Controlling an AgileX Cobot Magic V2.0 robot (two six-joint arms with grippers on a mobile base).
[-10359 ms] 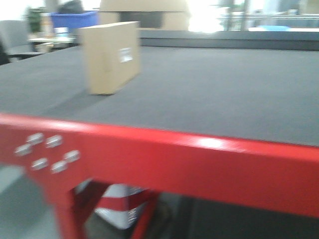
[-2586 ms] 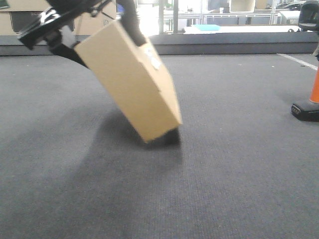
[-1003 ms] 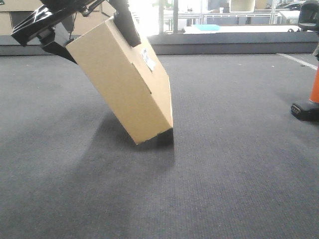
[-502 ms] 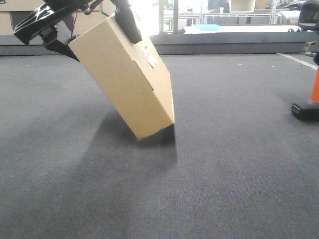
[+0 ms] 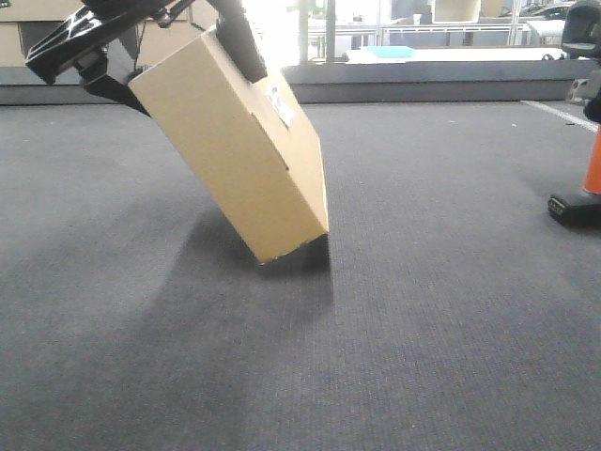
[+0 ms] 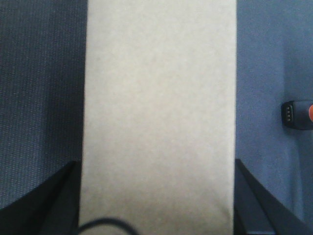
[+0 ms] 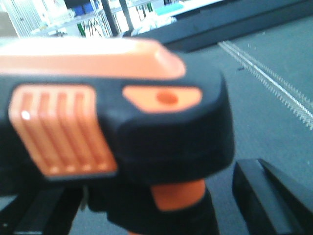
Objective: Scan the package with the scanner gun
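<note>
package [image 5: 235, 155]: clamped at its upper end in the left gripper [image 5: 178, 70], a black finger pressed on each side, hanging down and away from that claw at a steep lean. lowest corner touching, or just short of, the grey mat [image 5: 423, 310] beneath the claw; cannot tell which. in the left wrist view, filling the space straight ahead of the claw, plain narrow face up. probably tipped this way to turn one broad face out toward the other arm, with the corner low for steadiness.

scanner gun [image 7: 117, 127]: black and orange, head right in front of the right gripper [image 7: 161, 210], handle dropping between the jaws. standing on its base on the mat, well apart from the left claw and off to its right. set upright most likely to offer the handle for a straight sideways grab.

right gripper: jaws spread, one finger clear of the handle with a gap showing, so nothing pinched yet. judged step: closing on the handle, then raising the nose toward the box.

white label [image 5: 280, 105]: on the broad face just below the left claw's far finger, turned up and toward the scanner's side. likely reason for the whole pose: code exposed, nothing over it.
</note>
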